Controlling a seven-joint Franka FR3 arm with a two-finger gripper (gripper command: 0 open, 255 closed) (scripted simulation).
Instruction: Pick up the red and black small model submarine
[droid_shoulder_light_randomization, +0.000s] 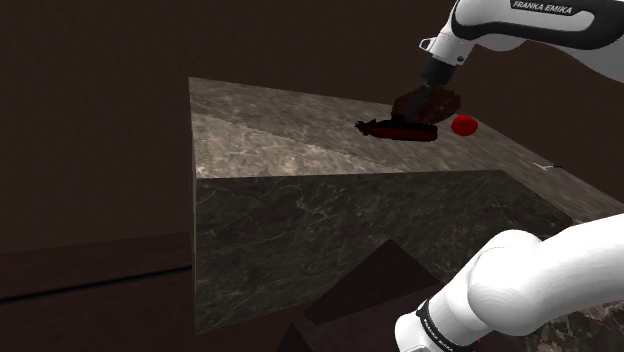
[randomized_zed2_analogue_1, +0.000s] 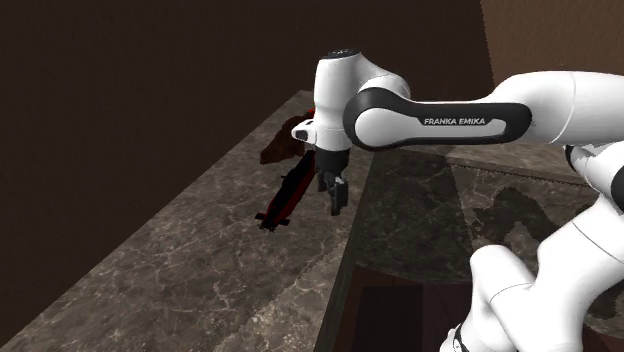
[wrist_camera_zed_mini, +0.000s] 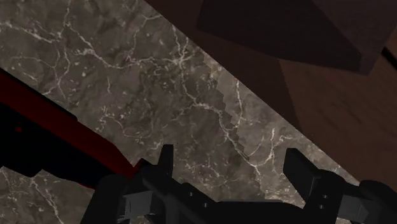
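The red and black model submarine lies flat on the marble counter top. In the second exterior view the submarine stretches lengthwise along the counter, beside my gripper. My gripper hovers low, just above and to one side of the hull. In the wrist view the gripper is open, with bare marble between the fingers. The submarine lies outside the near finger and is not touched.
A small red round object sits on the counter just past the submarine. A brown lump rests behind the hull. The counter edge runs close to the gripper, with dark brown floor and a dark box below.
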